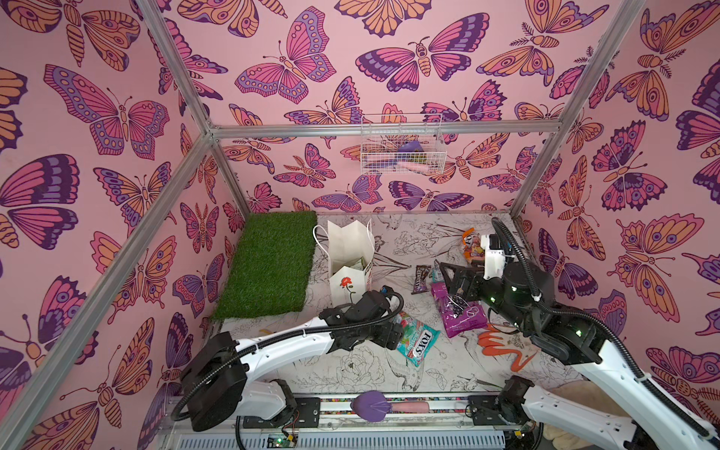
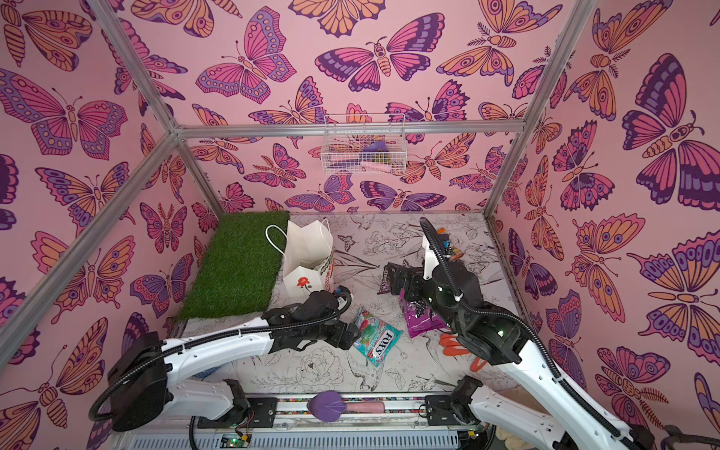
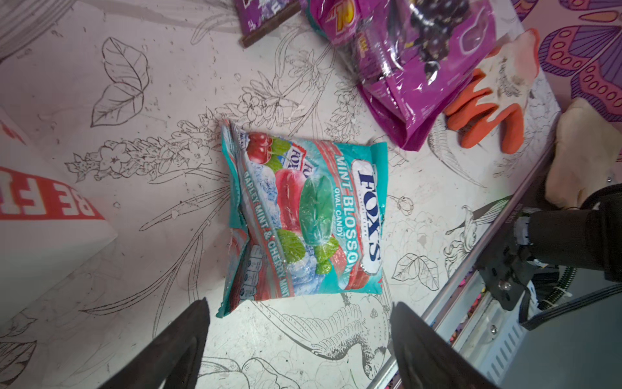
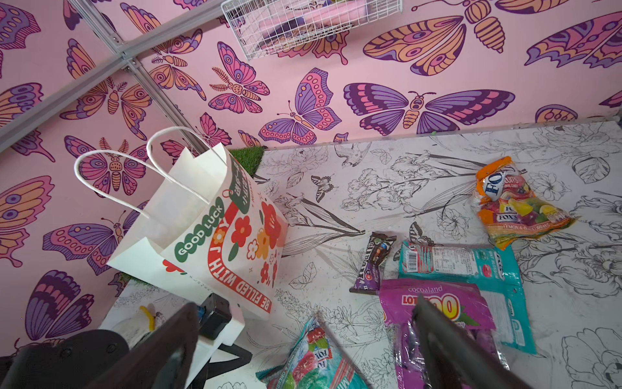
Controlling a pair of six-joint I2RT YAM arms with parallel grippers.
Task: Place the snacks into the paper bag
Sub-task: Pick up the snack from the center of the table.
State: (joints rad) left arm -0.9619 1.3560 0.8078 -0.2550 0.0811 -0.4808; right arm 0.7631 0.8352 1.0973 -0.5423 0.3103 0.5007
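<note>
Looking down on a white worktop [image 1: 374, 374] sketched with flowers and birds, boxed by pink butterfly walls [image 1: 311, 187], grass mat [image 1: 269, 265] at far left. Standing upright beside the mat, mouth up: paper bag [image 1: 348, 245]. Lying flat mid-worktop, logo up, longer side slanting far-right to near-left: teal candy packet [image 1: 419, 339]. Left claw [image 3: 299, 308] wide open at its edge, empty; right claw [image 4: 304, 304] wide open above the purple packet [image 1: 465, 317], empty.

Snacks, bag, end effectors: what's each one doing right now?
paper bag: upright, mouth open.
FOX'S Mint Blossom packet: flat, face up, unheld.
purple grape bag: flat, overlapping another teal packet.
brown bar wrapper: lying loose.
orange FOX'S packet: crumpled, lying loose.
left end effector: open, empty, by Mint Blossom packet.
right end effector: open, empty.
</note>
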